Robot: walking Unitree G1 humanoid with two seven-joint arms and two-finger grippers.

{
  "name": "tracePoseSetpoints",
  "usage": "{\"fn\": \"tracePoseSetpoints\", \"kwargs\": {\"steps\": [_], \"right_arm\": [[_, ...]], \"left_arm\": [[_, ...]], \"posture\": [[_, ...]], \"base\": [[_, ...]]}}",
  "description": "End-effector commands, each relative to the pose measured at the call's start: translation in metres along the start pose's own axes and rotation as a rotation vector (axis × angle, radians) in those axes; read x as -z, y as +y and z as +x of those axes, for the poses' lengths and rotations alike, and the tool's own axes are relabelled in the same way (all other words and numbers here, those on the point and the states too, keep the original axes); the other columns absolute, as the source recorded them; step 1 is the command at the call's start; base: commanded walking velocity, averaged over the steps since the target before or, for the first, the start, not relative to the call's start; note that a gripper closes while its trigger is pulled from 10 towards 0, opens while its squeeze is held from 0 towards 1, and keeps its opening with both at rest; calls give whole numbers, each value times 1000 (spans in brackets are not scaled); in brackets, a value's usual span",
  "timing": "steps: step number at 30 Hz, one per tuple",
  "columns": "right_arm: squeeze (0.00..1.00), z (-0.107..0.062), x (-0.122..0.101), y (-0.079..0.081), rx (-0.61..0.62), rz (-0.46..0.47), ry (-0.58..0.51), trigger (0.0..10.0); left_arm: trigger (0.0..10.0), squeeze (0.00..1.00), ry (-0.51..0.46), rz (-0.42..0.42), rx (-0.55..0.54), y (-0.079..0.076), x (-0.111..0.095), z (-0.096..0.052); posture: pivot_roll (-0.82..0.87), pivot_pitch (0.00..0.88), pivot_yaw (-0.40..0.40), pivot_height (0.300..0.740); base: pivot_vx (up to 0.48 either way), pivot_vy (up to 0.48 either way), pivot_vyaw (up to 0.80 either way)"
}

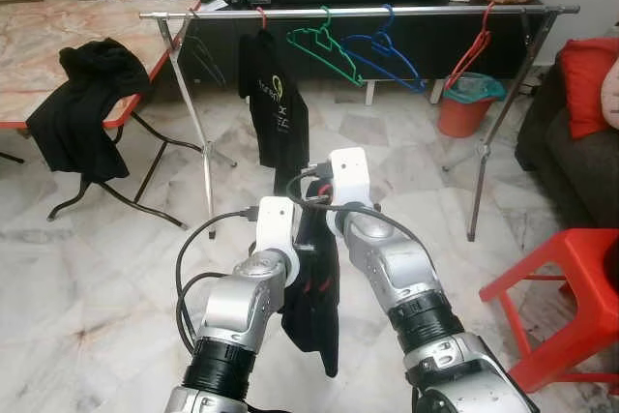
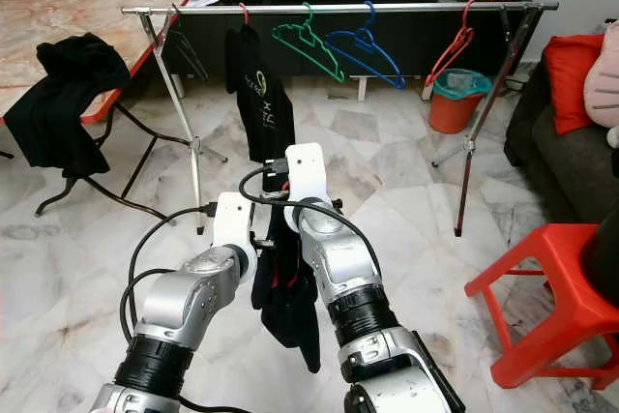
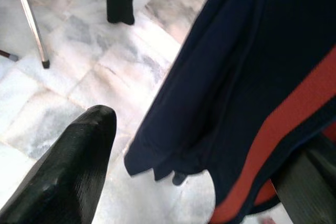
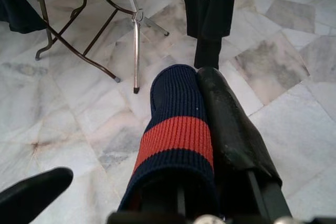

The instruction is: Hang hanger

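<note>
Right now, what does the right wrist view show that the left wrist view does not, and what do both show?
Right wrist view: a ribbed navy cuff with a red band, pressed against one finger of the right pincer, and table legs.

Left wrist view: smooth navy cloth with a red stripe, hanging beside a finger of the left pincer.

Both: marble floor, a rack leg and a hanging black shirt.

One silver metal clothes rail (image 1: 387, 11) carries five hangers: one black wire hanger (image 1: 200, 50), one red hanger (image 1: 261, 19) bearing one black printed T-shirt (image 1: 274, 103), one bare green plastic hanger (image 1: 324, 45), one bare blue plastic hanger (image 1: 385, 52) and one bare red plastic hanger (image 1: 471, 53). One navy garment with a red stripe (image 1: 314, 297) hangs between two silver arms. One black garment (image 1: 82, 113) drapes over one marble-patterned tabletop (image 1: 58, 45). One orange-red bin (image 1: 467, 103), one red plastic stool (image 1: 566, 302).
</note>
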State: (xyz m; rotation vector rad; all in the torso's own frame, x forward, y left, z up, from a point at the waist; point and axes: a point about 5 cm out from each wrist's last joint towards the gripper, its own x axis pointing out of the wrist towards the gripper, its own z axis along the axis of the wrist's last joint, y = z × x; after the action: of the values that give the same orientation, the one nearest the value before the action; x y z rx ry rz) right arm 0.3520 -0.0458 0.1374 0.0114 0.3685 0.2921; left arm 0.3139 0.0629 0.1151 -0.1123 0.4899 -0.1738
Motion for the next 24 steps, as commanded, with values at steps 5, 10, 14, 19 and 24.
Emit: {"fn": "tracePoseSetpoints", "kwargs": {"steps": [5,10,14,19,24], "right_arm": [[0,-4,-8,7,-26,6,-34,10000],[0,-5,-10,9,-36,6,-32,10000],[0,-5,-10,9,-39,5,-32,10000],[0,-6,-10,10,-45,4,-29,10000],[0,-6,-10,11,-52,2,-27,10000]], "left_arm": [[0,0,-25,0,5,-5,-5,2],[0,0,-34,-3,11,-6,-5,2],[0,0,-37,-3,18,-7,-5,2],[0,0,-49,-8,35,-8,-6,2],[0,0,-64,-7,46,-10,-7,2]], "posture": [[-100,0,2,740],[-101,0,0,740],[-101,0,0,740],[-101,0,0,740],[-102,0,1,740]], "base": [[0,0,0],[0,0,0],[0,0,0],[0,0,0],[0,0,0]]}}
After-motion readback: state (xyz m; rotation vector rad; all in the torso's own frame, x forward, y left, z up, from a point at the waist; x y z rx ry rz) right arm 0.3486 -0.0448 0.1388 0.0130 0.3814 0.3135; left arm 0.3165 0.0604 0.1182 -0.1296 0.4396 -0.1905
